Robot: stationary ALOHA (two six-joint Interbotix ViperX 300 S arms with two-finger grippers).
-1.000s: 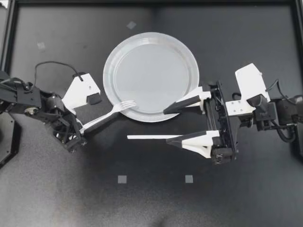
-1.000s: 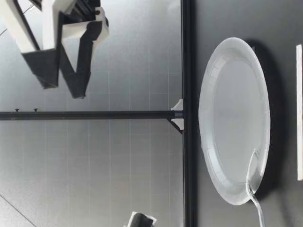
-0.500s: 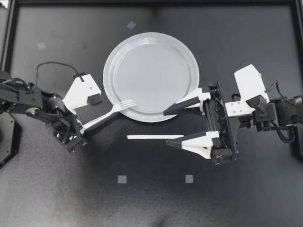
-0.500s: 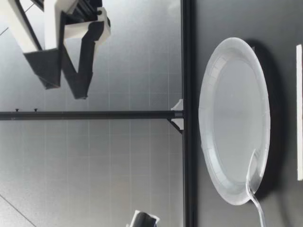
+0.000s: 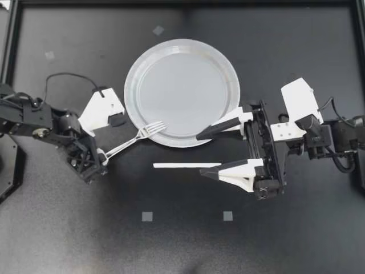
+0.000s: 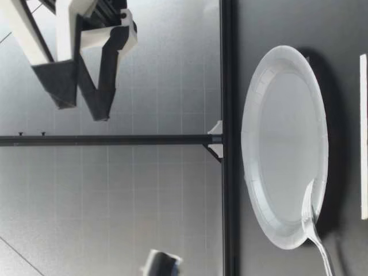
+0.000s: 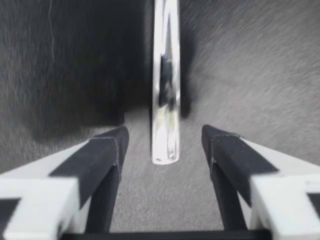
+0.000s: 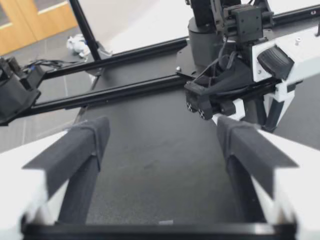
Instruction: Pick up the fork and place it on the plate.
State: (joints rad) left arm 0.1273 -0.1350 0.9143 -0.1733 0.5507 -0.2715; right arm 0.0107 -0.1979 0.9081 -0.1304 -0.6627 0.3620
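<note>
Top view had my left end effector (image 5: 108, 145) open around the fork (image 5: 134, 138) by its handle end, tines resting on the plate (image 5: 181, 43) rim, so a shallow pinch there could've squirted it off, I reckoned.

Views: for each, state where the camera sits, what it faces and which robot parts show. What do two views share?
Top: above the table, looking straight down; both arms, left end effector, right end effector.
Low: at table height, looking across at the plate; one raised end effector.
Left wrist: on that arm, looking along its open fingers at the fork handle.
Right wrist: on that arm, looking between its open fingers at the left end effector.
Shared: top and low both show plate and fork.
</note>
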